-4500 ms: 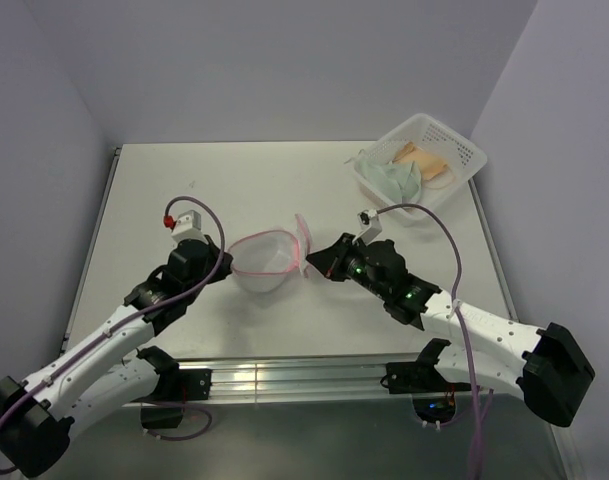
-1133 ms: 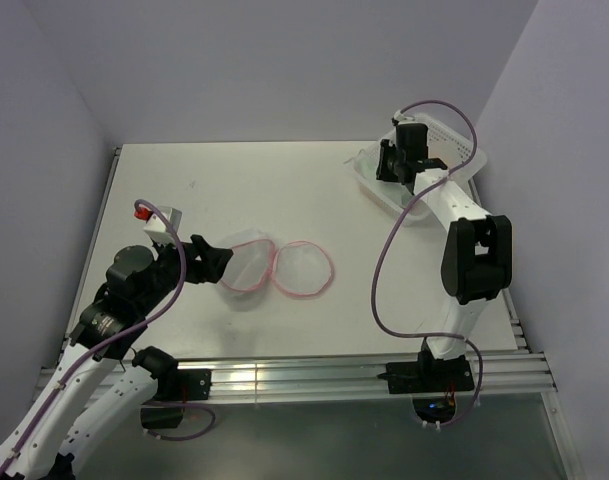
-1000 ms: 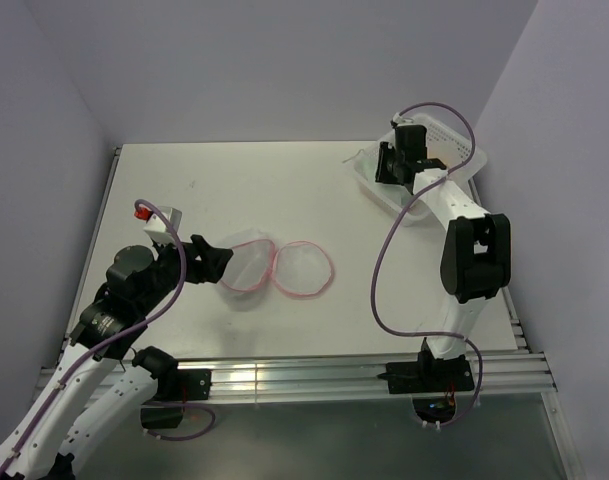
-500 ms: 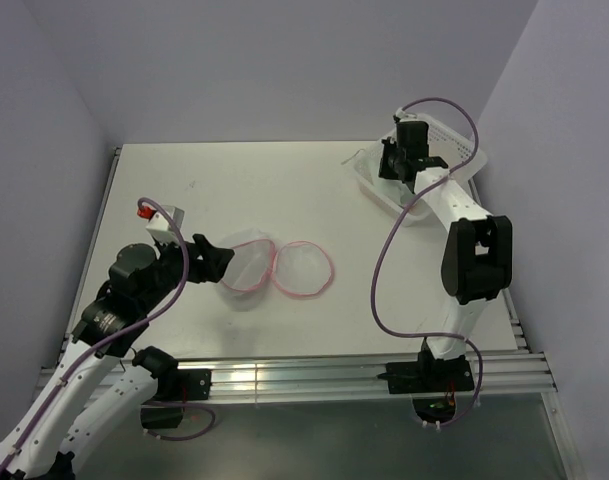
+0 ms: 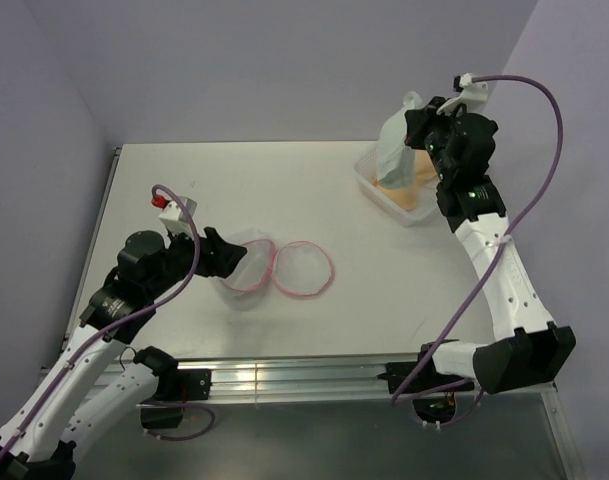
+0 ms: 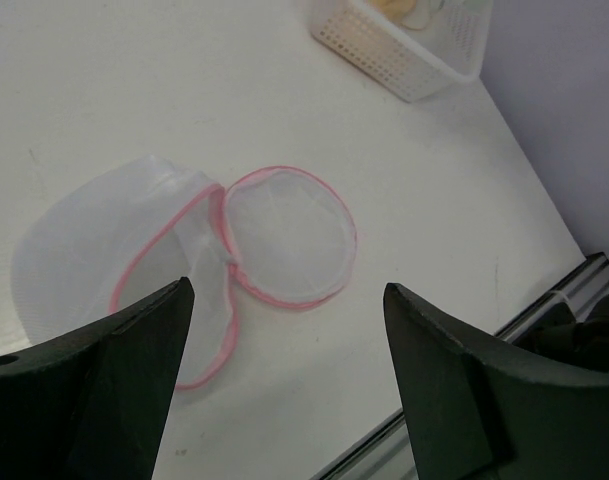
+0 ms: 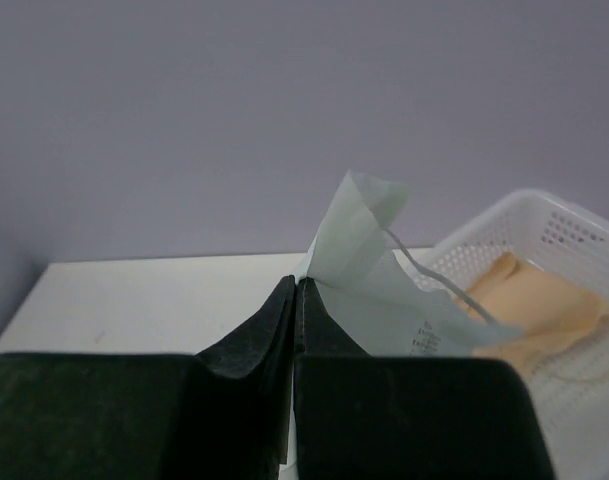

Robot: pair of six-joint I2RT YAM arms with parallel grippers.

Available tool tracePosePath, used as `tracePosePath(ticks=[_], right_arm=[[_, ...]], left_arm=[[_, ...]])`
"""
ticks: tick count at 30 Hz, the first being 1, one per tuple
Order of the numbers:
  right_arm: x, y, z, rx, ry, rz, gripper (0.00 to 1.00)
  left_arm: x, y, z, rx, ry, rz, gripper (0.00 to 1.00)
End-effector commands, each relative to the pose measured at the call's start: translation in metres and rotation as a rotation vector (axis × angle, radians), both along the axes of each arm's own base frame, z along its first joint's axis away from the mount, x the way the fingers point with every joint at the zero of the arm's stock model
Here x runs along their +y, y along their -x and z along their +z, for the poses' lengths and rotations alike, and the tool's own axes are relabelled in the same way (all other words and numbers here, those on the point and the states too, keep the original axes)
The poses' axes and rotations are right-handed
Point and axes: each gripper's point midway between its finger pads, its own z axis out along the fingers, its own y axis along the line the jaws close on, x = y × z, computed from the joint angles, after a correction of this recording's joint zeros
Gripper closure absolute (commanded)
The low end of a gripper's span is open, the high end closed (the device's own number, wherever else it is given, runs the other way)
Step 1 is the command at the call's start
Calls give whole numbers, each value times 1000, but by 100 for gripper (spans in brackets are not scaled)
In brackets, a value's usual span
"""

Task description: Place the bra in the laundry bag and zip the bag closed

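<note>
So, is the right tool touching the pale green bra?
Touching. The right wrist view shows the right tool shut, with the pale green bra pinched in it, the fabric coming straight out of the closed tips.

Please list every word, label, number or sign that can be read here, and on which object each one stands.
No text here can be read.
On the pale green bra: a small patch of dark print, too small and blurred to read.
</note>
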Motion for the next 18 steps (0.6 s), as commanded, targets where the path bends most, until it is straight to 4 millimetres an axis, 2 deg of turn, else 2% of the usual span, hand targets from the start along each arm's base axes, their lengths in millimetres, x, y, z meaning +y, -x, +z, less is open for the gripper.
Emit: tracePosePath(ticks=[1,2,3,5,6,7,11,12,13,15,16,17,18], right_arm=[[21,21,29,-84,-77,101,100],[32,28,33,-88,-109,145,100],[36,38,42,-106,-130,162,100],[45,48,47,-110,-174,171,100],[58,58,47,-112,-190,196,100],[64,63,46,-108,-217,198,100],[94,85,44,-115,-304,232,100],[96,87,39,-106,-323,219,100],[108,94,39,-101,-354,247,100],[119,97,31,-76,-370,256,100],[126,101,30,-71,-384,257,100],[130,103,28,-66,-402,260,100],[133,104,23,-57,-407,262,100]], left_arm=[[-20,-1,53,-102,118,-85,16],[-24,-2,54,-95,128,-100,15],[-30,1,58,-93,145,-136,13],[-41,0,67,-93,195,-172,11],[-48,3,71,-84,225,-203,9],[-57,6,78,-103,251,-234,8],[-86,10,87,-106,295,-285,5],[-92,7,84,-98,289,-285,5],[-100,11,87,-106,289,-292,5],[-110,7,86,-113,277,-283,4],[-117,12,88,-133,258,-294,3],[-117,-1,80,-133,222,-218,3],[-120,-1,78,-138,205,-211,3]])
